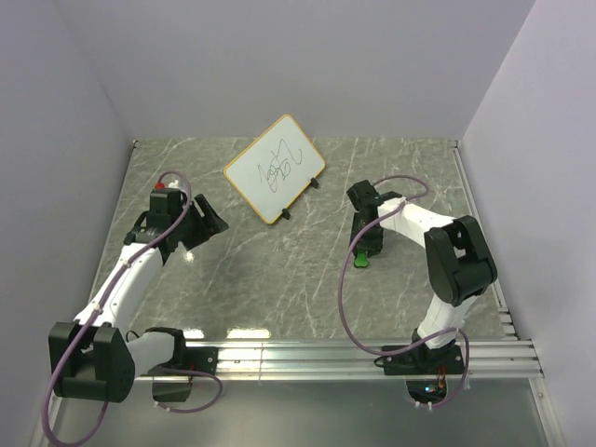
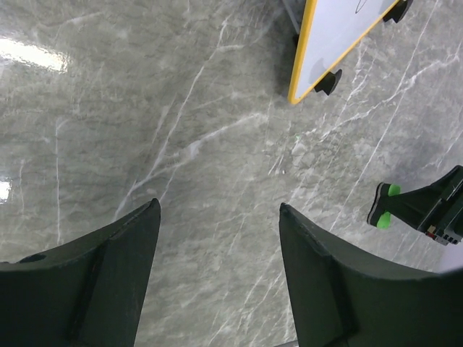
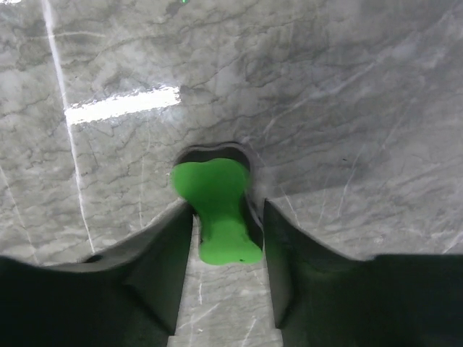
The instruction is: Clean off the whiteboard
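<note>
The whiteboard (image 1: 275, 168) stood at the far middle of the table (image 1: 279, 279), turned at an angle and propped on its small black feet, with black scribbles across its face and nothing touching it. Both arms were well apart from it. Nearer and to the right, the green eraser (image 3: 217, 210) sat on the marble with my right gripper (image 3: 226, 217) low over it. The jaws were narrow and close on either side of its stem, but I could not tell from my screens whether they were gripping it. My left gripper (image 2: 218, 210) hung wide over bare table on the left, holding nothing. My worry was the pinch: if the fingers only caught the rounded stem, the eraser could twist or drop out on the lift. The board looked light on those feet, too. A firm wipe with nothing bracing it could slide it back or tip it over.
</note>
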Available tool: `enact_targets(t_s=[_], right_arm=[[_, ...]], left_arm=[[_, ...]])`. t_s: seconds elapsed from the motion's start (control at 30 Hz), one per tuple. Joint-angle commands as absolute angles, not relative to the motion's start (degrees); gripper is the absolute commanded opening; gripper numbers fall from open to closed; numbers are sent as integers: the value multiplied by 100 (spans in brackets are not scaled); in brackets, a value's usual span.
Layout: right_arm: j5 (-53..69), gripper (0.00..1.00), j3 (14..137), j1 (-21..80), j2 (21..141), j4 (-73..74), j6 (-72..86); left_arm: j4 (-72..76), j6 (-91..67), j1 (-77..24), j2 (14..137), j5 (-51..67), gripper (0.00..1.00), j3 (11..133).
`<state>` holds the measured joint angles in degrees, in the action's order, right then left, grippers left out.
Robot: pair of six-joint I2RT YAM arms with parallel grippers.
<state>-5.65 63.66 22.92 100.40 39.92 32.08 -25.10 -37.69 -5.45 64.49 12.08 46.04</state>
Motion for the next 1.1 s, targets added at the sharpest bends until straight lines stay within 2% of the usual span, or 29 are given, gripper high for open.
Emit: enact_targets(t_s=[0.0, 0.17, 0.2, 0.27, 0.37, 0.4, 0.7, 0.9, 1.07], right_arm=[[-817, 44, 6442, 2373, 10028, 3964, 3173], [-896, 25, 6530, 2399, 10064, 4025, 3111], [-923, 17, 6556, 2399, 10046, 4034, 3103], [-940, 12, 6653, 2408, 10037, 4139, 3111], [-870, 2, 6907, 2408, 9985, 4315, 3094], [-835, 1, 7013, 2426, 9967, 4359, 3085], [-238, 0, 9069, 2417, 10292, 5132, 3076], [176, 0, 10159, 2435, 10652, 5563, 3120], [158, 0, 10678, 2461, 10837, 5792, 3067]], left_arm=[[-2426, -3612, -562, 6530, 1160, 71, 4808], [-2329, -3612, -562, 6723, 1143, 69, 4895], [-2312, -3612, -562, 6758, 1116, 68, 4930], [-2303, -3595, -562, 6846, 1116, 67, 5001], [-2163, -3595, -562, 6978, 1151, 57, 5071], [-2032, -3569, -562, 7013, 1282, 53, 5089], [-898, -3463, -677, 7813, 1924, 46, 5326], [-413, -3331, -546, 8708, 2038, 61, 6212], [-562, -3173, -255, 9886, 2609, 67, 7759]])
